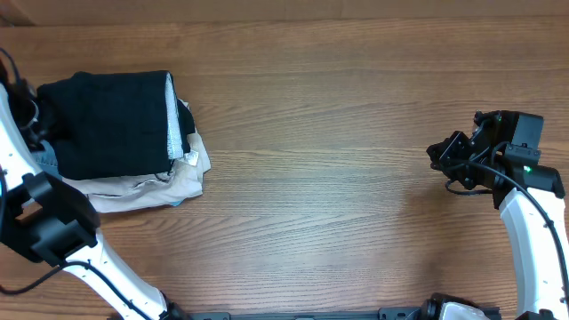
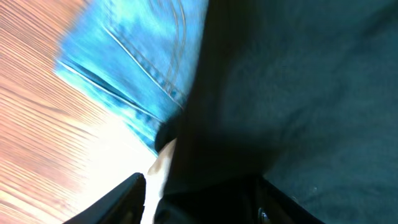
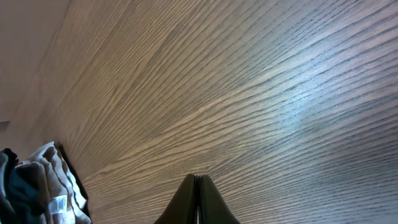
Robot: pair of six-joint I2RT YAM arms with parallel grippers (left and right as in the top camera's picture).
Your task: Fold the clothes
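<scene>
A stack of folded clothes lies at the table's left. A black garment (image 1: 111, 120) is on top, over a beige garment (image 1: 151, 191) and blue jeans (image 1: 44, 160). My left gripper (image 1: 36, 117) is at the black garment's left edge. In the left wrist view its fingers (image 2: 202, 183) are apart and straddle the edge of the black garment (image 2: 298, 81), with the blue jeans (image 2: 137, 56) beside it. My right gripper (image 1: 440, 156) is shut and empty, far to the right over bare wood. Its closed fingertips show in the right wrist view (image 3: 198, 180).
The wooden table (image 1: 338, 204) stretches bare between the stack and the right arm. The clothes stack shows small at the lower left of the right wrist view (image 3: 37, 186). The left arm's base and cables sit at the lower left (image 1: 53, 227).
</scene>
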